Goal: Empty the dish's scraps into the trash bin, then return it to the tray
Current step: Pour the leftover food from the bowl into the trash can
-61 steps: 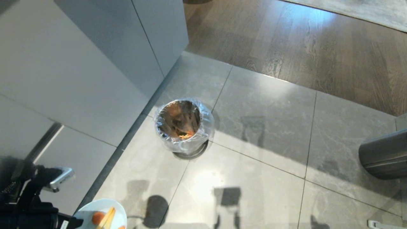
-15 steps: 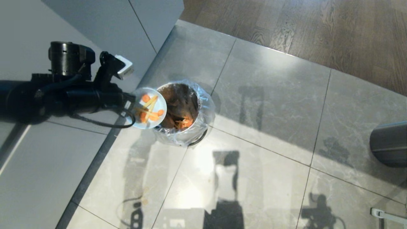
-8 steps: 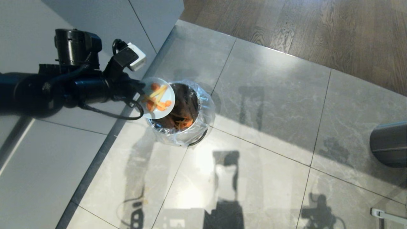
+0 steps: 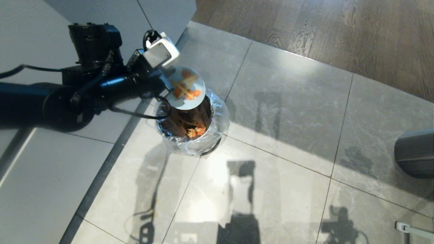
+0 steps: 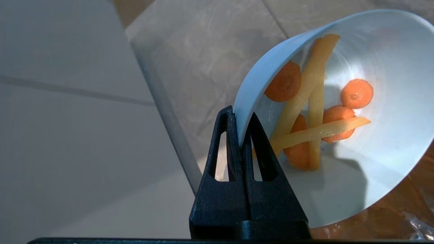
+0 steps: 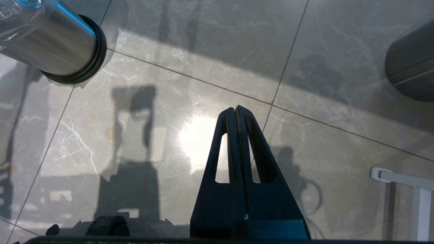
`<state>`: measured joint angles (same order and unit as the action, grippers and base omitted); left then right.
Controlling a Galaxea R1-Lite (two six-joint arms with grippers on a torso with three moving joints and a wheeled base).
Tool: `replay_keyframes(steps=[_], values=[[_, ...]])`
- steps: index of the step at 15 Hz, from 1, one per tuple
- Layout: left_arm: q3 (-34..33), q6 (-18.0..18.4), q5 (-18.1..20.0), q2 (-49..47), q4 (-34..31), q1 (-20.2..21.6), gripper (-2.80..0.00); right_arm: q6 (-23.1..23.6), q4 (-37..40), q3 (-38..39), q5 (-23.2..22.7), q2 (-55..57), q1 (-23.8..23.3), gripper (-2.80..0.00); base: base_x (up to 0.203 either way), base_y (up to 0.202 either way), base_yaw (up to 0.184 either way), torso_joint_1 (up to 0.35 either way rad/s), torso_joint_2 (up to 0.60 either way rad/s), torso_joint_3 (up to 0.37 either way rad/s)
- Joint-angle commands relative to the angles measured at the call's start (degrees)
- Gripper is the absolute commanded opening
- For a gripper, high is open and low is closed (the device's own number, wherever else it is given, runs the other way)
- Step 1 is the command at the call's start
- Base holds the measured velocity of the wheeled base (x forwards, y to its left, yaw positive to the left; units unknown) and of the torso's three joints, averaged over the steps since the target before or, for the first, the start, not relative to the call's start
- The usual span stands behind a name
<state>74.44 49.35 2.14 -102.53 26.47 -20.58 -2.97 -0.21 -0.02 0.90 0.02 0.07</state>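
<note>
we are seeing the left tool pinching the rim of the dish, its tips clamped on the wall, with the bowl reaching out beyond them. the dish is tilting over the far edge of the trash bin standing on the tiled floor. the scraps are lying inside the dish. the right tool is hanging pressed together above the floor, holding nothing.

Head camera looks down; both it and right wrist show the trash bin
</note>
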Motion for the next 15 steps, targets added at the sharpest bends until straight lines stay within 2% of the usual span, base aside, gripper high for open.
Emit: replay_keyframes(steps=[1,3,4,5,7,10,15], values=[[-0.8,6.4,0.5,-1.1,1.8,-1.0,-2.8,0.0,0.0,0.0,0.0,0.0,0.0,-2.8,0.0,0.0,0.0,0.0,0.0,0.0],[-1.4,14.7,0.6,-2.1,5.0,-1.0,-2.8,0.0,-0.1,0.0,0.0,0.0,0.0,-2.8,0.0,0.0,0.0,0.0,0.0,0.0],[-2.5,17.7,0.7,-2.4,6.0,-1.0,-2.8,0.0,0.0,-0.1,0.0,0.0,0.0,-2.8,0.0,0.0,0.0,0.0,0.0,0.0],[-4.2,19.0,0.7,-2.6,6.6,-1.0,-2.8,0.0,0.0,0.0,0.0,0.0,0.0,-2.8,0.0,0.0,0.0,0.0,0.0,0.0],[-6.6,19.2,0.6,-3.4,10.1,-1.0,-2.8,0.0,-0.1,0.0,0.0,0.0,0.0,-2.8,0.0,0.0,0.0,0.0,0.0,0.0],[-9.7,19.0,0.4,-4.8,21.5,-0.5,-2.8,0.0,-0.1,0.0,0.0,0.0,0.0,-2.8,0.0,0.0,0.0,0.0,0.0,0.0],[-11.4,19.0,0.4,-6.6,35.4,0.3,-2.8,0.0,0.0,0.0,0.1,0.0,0.0,-2.8,0.0,0.0,0.0,0.0,0.0,0.0]])
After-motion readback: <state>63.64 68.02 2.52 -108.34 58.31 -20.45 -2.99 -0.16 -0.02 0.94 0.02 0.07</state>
